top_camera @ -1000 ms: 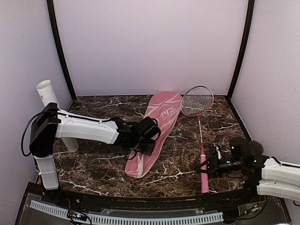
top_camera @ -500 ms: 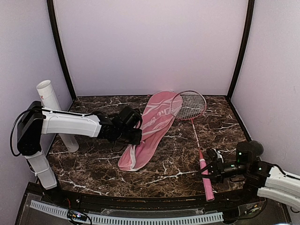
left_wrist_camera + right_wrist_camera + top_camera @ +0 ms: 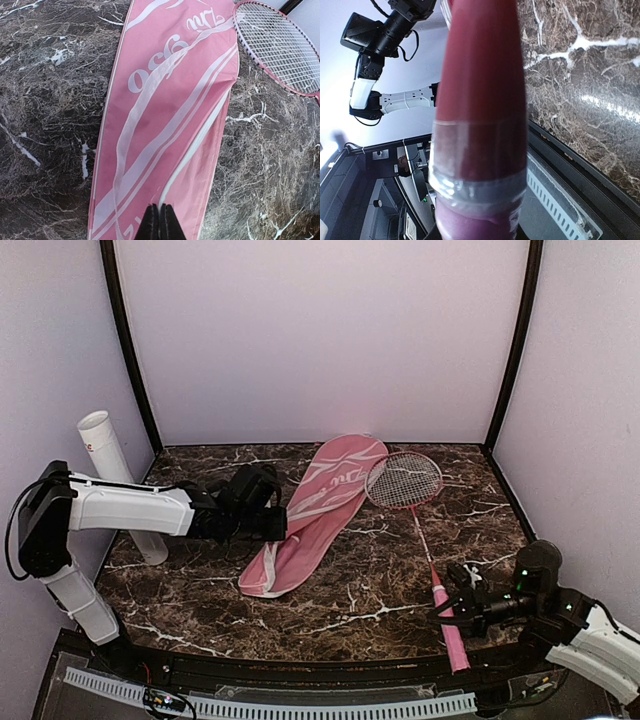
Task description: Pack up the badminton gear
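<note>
The pink bag (image 3: 318, 502) lies slantwise on the marble table, its narrow end toward the near left. My left gripper (image 3: 277, 526) is shut on the bag's edge; the left wrist view shows the black fingertips (image 3: 160, 220) pinched together at the white seam of the bag (image 3: 165, 115). A red-framed racket (image 3: 404, 481) lies to the bag's right, its head touching the bag's wide end. My right gripper (image 3: 453, 607) is shut on the racket's pink handle (image 3: 449, 628), which fills the right wrist view (image 3: 480, 100) and hides the fingers. The long white tube (image 3: 108, 462) leans at the left wall.
The handle's end sticks out over the table's near edge (image 3: 330, 652). Purple walls with black corner posts (image 3: 512, 350) close in the back and both sides. The racket head (image 3: 282, 47) shows at the top right of the left wrist view.
My left gripper has dragged the bag to the left. My right gripper has pulled the racket back toward the near right, so its head slid nearer beside the bag.
</note>
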Available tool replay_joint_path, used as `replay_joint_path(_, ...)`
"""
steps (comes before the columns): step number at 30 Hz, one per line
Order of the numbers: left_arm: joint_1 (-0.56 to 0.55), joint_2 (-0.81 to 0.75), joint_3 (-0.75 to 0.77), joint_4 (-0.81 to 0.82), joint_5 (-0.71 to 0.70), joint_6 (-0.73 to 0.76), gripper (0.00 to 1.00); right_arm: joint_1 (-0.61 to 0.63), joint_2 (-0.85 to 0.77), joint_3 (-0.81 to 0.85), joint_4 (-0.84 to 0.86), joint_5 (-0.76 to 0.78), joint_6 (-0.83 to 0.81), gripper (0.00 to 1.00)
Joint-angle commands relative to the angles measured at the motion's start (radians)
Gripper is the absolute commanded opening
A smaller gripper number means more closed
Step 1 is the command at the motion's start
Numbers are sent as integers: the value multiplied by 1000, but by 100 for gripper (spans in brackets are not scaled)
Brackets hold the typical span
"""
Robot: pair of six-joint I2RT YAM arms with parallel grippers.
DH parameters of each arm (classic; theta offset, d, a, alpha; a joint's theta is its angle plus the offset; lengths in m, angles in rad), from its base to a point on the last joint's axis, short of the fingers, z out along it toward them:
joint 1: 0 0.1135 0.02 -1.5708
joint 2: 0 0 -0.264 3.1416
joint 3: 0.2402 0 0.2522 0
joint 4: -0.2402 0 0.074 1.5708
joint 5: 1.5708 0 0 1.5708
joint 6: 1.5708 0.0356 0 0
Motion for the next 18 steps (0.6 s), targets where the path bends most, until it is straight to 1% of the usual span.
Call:
replay_joint_path(1,21,-62,-9,104,-30,-21,0,6,39,32,-188,-51,-42,0)
replay_joint_path(7,42,-81,-22,122,-41,-24,0,6,125,101,-268,-80,-113,0)
replay_joint_path(11,57,-82,-29,123,-44,-24,0,6,173,141,-323,-65,-146,0)
replay_joint_path(18,80,-87,-59,140,-55,-35,0,6,193,203,-388,-10,-128,0)
